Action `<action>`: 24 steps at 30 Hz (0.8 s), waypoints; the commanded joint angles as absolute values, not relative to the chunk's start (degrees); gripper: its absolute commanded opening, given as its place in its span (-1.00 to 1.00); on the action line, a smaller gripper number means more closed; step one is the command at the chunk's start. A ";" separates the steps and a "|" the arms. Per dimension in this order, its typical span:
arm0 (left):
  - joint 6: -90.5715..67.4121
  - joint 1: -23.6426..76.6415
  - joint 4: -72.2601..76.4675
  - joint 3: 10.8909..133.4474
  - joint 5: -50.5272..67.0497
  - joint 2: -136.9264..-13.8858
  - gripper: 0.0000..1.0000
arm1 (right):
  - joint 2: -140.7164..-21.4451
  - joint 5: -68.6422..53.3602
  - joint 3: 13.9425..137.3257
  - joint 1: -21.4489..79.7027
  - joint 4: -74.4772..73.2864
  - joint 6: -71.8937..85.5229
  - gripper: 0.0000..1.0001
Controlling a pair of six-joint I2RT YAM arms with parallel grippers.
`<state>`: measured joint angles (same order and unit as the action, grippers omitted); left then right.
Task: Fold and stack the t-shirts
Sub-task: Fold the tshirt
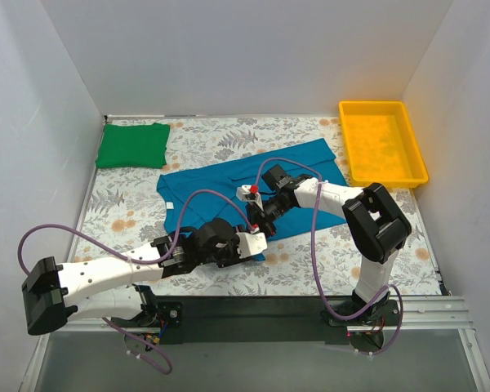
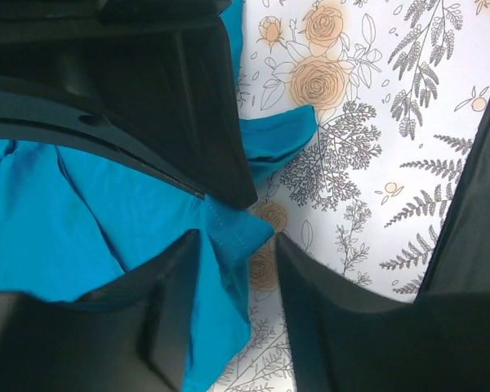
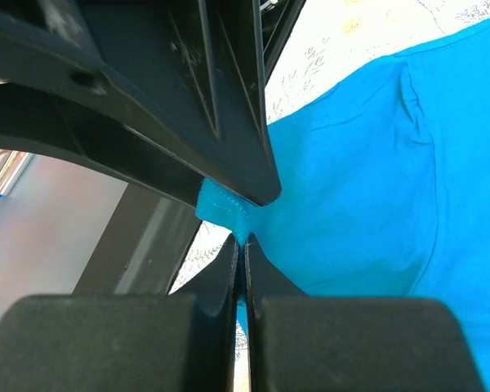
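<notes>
The right gripper (image 3: 243, 247) is clenched on the hem of the teal-blue cloth t-shirt (image 3: 351, 180), toward the near edge of the floral table (image 1: 310, 273). The left gripper (image 2: 237, 245) is half-open, with a hem corner between its fingers.

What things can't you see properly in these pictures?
- Right wrist view: the right gripper, shut on the teal t-shirt, hides how much cloth it pinches.
- Left wrist view: above the left gripper, a black body fills the upper left and hides the shirt behind it.
- Top view: both grippers cover the teal t-shirt's near edge.
- Green t-shirt: outside both wrist views, and too small from above to count its folds.
</notes>
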<state>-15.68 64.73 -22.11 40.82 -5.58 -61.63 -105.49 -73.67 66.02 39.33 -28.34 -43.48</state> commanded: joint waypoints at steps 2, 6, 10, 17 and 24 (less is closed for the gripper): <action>-13.36 65.04 -19.42 39.99 -6.33 -61.26 -0.28 | -105.29 -76.11 68.20 38.85 -29.00 -43.24 -0.97; -12.83 65.04 -18.90 39.20 -7.38 -61.35 -0.46 | -105.29 -76.20 68.20 38.85 -29.09 -43.15 -0.97; -12.66 65.04 -17.14 38.50 -7.91 -61.61 -0.82 | -105.03 -76.29 68.12 38.76 -29.18 -43.15 -0.97; -13.53 65.04 -16.79 37.10 -7.21 -60.30 -1.00 | -102.84 -70.69 68.90 37.71 -29.35 -41.58 -0.23; -15.29 65.04 -17.58 35.33 -6.24 -56.08 -1.00 | -88.45 -45.05 65.40 28.05 -34.26 -48.65 0.08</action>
